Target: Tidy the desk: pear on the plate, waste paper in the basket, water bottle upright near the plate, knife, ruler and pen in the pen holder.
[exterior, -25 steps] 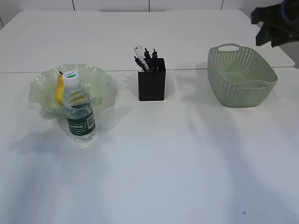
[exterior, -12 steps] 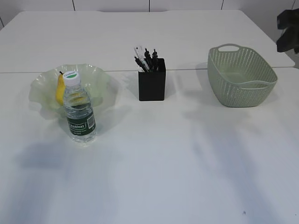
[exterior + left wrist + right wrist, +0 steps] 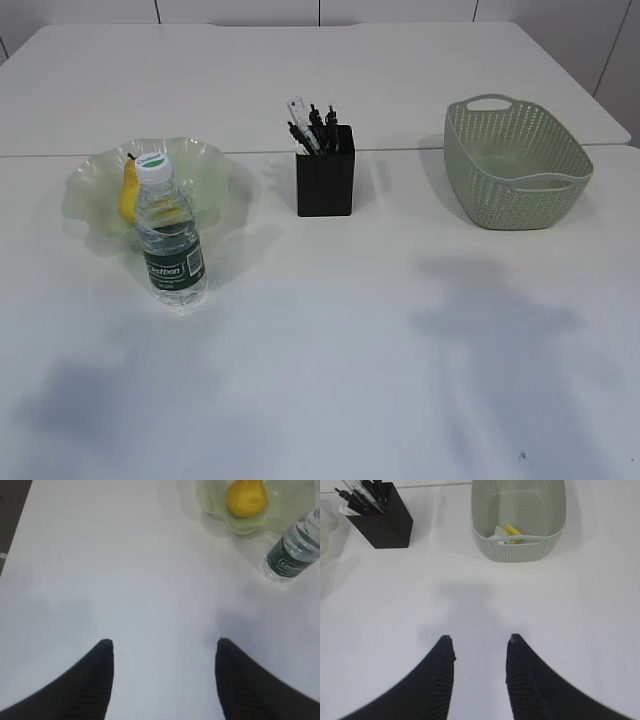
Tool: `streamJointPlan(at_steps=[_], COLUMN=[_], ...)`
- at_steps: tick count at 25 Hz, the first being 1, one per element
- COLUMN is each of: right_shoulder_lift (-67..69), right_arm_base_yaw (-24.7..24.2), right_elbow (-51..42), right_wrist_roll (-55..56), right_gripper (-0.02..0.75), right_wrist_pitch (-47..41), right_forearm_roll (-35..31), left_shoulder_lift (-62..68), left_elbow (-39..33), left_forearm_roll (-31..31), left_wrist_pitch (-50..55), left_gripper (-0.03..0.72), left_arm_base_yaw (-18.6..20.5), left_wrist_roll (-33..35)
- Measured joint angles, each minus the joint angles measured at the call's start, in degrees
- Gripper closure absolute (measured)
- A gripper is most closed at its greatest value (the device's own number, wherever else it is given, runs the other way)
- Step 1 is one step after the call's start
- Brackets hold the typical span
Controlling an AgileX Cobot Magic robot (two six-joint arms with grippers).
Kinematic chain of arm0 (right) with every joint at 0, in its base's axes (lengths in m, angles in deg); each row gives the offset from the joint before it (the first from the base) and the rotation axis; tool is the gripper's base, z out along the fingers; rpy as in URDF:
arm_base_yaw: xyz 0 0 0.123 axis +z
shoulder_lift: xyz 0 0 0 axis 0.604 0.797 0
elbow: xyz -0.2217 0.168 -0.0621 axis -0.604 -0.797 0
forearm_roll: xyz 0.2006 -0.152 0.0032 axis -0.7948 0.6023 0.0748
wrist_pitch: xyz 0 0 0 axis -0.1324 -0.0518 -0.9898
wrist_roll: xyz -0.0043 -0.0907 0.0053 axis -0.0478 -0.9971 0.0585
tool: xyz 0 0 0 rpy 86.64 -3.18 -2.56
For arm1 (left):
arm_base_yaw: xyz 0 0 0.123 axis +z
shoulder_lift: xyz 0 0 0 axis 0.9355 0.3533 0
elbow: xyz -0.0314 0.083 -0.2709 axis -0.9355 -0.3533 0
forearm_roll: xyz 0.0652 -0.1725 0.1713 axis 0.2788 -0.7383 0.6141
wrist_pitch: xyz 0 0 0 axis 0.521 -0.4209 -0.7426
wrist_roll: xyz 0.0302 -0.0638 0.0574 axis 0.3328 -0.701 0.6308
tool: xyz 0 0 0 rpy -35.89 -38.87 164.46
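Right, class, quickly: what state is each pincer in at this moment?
Left pincer: open, holding nothing, above bare white table.
Right pincer: open, narrower gap, holding nothing.

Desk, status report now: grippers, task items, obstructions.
Left gripper and right gripper open, empty, above bare table. Pear on plate, water bottle upright beside it, pen holder loaded, paper in basket. Nothing in the way.

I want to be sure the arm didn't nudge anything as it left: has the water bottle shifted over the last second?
No. In the exterior view the water bottle stands upright in the same spot, just in front of the plate, as before.
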Motion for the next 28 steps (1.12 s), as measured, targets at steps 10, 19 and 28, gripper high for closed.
streamJointPlan(at_steps=[10, 19, 28], right_shoulder_lift=[-24.6, -41.1, -51.1], right_arm_base_yaw=[0.0, 0.0, 0.0], right_elbow=[-6.0, -8.4, -8.6], right_wrist_roll=[0.0, 1.3, 1.3], right_gripper=[0.467, 0.467, 0.467], right_wrist_pitch=[-11.5, -22.6, -23.2], right_forearm_roll=[1.3, 3.8, 4.5], left_shoulder_lift=[-19.8, -36.2, -39.8], left_elbow=[-6.0, -6.3, -6.3], left_forearm_roll=[-1.8, -1.8, -1.8], left_wrist_pitch=[9.1, 12.7, 13.0], left_gripper=[0.241, 0.241, 0.241], left_arm_base_yaw=[-2.3, -2.3, -2.4], left_wrist_roll=[0.6, 1.3, 1.8])
